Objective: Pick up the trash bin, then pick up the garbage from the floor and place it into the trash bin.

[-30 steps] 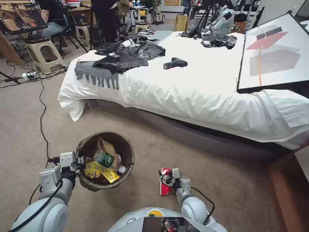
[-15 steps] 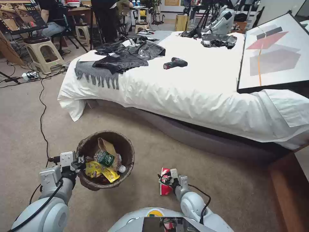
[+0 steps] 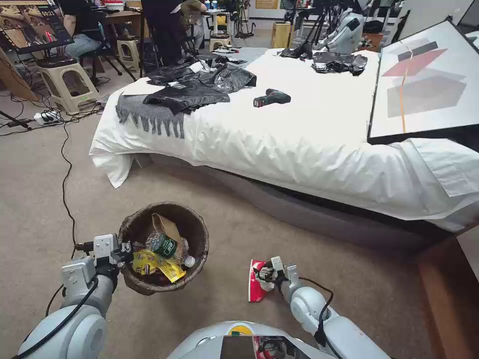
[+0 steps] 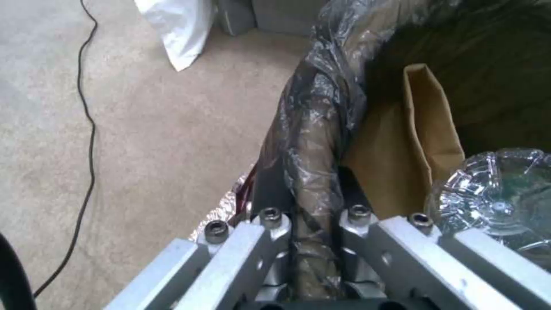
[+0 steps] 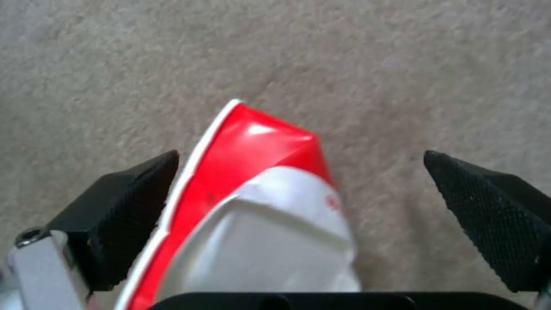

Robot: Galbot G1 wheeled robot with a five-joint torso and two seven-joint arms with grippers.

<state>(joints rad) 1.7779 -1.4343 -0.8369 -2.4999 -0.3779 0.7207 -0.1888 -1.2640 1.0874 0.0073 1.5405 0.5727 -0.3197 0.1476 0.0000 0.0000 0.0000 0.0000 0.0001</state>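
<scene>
The trash bin [image 3: 197, 249], lined with a dark-brown bag, hangs low over the carpet at my left front. My left gripper [image 3: 121, 253] is shut on its rim [image 4: 313, 172], and the left wrist view shows my left gripper [image 4: 313, 217] pinching the bag-covered edge. Inside lie a brown paper bag [image 3: 167, 226], a green-labelled bottle [image 3: 163, 245] and yellow wrappers [image 3: 149, 263]. A red-and-white paper cup [image 3: 255, 288] lies on the carpet. My right gripper [image 3: 263, 274] is right over it and open. In the right wrist view the cup [image 5: 252, 202] sits between the spread black pads [image 5: 135, 202] of my right gripper [image 5: 298, 159].
A bed [image 3: 309, 134] with white sheets runs across the front, with black bags, a grey scarf and a drill on it. A framed picture [image 3: 424, 85] leans at the right. A black cable [image 3: 64, 174] trails over the carpet on the left. A wooden edge [image 3: 449, 299] stands at the right.
My right forearm has swung outward to the right while the gripper stays at the cup, which now shows more. The left arm and the bin have not moved.
</scene>
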